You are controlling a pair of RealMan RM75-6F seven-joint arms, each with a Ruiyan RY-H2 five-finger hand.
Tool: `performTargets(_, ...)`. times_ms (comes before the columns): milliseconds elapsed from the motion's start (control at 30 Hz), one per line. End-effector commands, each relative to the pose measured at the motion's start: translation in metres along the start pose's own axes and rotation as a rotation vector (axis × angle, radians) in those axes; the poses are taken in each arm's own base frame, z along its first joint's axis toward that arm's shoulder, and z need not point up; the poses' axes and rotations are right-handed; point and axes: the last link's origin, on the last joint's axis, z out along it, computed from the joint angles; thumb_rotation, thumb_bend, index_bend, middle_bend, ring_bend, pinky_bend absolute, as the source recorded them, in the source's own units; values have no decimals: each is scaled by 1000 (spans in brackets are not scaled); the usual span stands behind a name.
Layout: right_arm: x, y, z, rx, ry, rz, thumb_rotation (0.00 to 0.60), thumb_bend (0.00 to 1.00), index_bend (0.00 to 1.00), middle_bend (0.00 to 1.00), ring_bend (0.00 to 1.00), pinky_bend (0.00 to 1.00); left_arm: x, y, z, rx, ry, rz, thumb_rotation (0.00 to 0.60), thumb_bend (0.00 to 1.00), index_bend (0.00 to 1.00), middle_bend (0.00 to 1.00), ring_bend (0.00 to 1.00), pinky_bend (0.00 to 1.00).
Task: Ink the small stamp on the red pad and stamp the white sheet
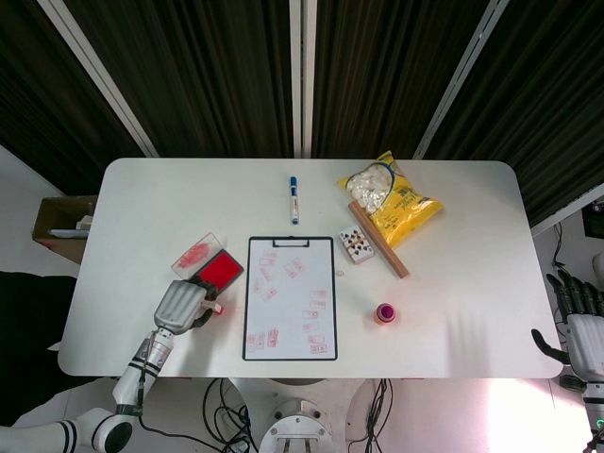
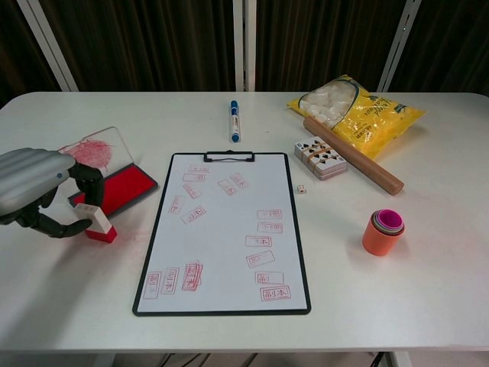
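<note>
The left hand (image 2: 38, 191) pinched the small stamp (image 2: 98, 223) on the table beside the open red pad (image 2: 114, 188); the white sheet (image 2: 225, 229) bore red imprints, unreadable. The right hand (image 1: 582, 326) hung off-table, fingers apart

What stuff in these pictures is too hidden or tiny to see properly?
- Underside of the small stamp: faces the table in both views; whether it is inked is hidden.
- Left hand: cut off by the chest view's left edge.
- Right hand: at the head view's right edge, absent from the chest view.
- Stamp marks on the white sheet: too small to read.
- Dice: too tiny to see its face.
</note>
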Motion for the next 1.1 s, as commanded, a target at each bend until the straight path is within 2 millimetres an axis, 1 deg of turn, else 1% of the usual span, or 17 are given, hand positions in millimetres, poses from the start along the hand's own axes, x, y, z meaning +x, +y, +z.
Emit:
performTargets(33, 0, 0, 0, 1, 0, 0, 600, 192, 0, 0, 0, 0, -1, 0, 0, 1, -6, 0, 600, 314, 495, 492, 365, 623)
performTargets(200, 0, 0, 0, 0, -4, -2, 600, 193, 0, 0, 0, 0, -2, -1, 1, 3, -18, 1, 600, 315, 505, 501, 372, 629)
performTargets(467, -1, 2, 0, -7, -12, -6, 600, 196, 0, 0, 0, 0, -3, -3, 2, 16, -16, -23, 600, 316, 549, 544, 392, 638)
performTargets(667, -1, 2, 0, -8, -9, -1, 600, 198, 0, 0, 0, 0, -4, -4, 2, 31, -43, -88, 600, 349, 566, 561, 406, 640)
performTargets(867, -1, 2, 1, -2, -5, 1, 600, 198, 0, 0, 0, 0, 5, -7, 5, 60, -51, -211, 600, 368, 585, 580, 425, 647)
performTargets(1100, -1, 1, 1, 1, -6, 0, 600, 200, 0, 0, 0, 0, 17, -13, 5, 69, -3, -280, 600, 399, 631, 631, 474, 661)
